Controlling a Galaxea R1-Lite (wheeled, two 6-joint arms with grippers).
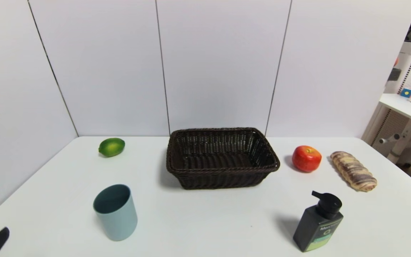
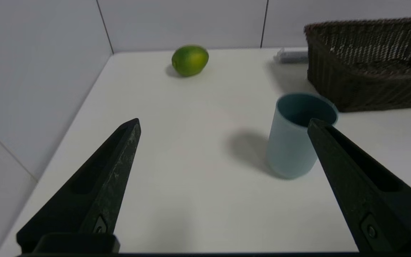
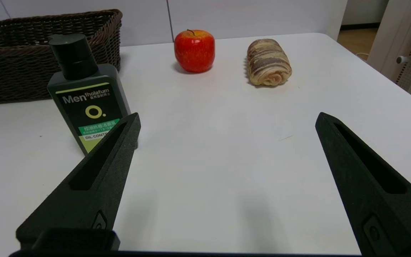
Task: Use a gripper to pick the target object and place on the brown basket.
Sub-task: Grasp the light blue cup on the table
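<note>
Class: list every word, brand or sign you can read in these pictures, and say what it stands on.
"Mentholatum": pump bottle label.
"O.": yellow ring sign beneath it, same label.
"OIL CONTR…": white strip, cut off by the right gripper.
Green band's small characters: too small to read.
Cup, basket: no text.

A pale blue-grey matte cup (image 1: 115, 212) has a darker teal inside. The dark brown woven wicker basket (image 1: 222, 157) shows a ribbed weave. A green lime (image 1: 111, 147), a red apple (image 1: 306, 158), a tan bread roll with brown swirls (image 1: 353, 171) and a black pump bottle with a green label (image 1: 319, 222) sit on the white desk (image 1: 205, 225). Both claws are black.
</note>
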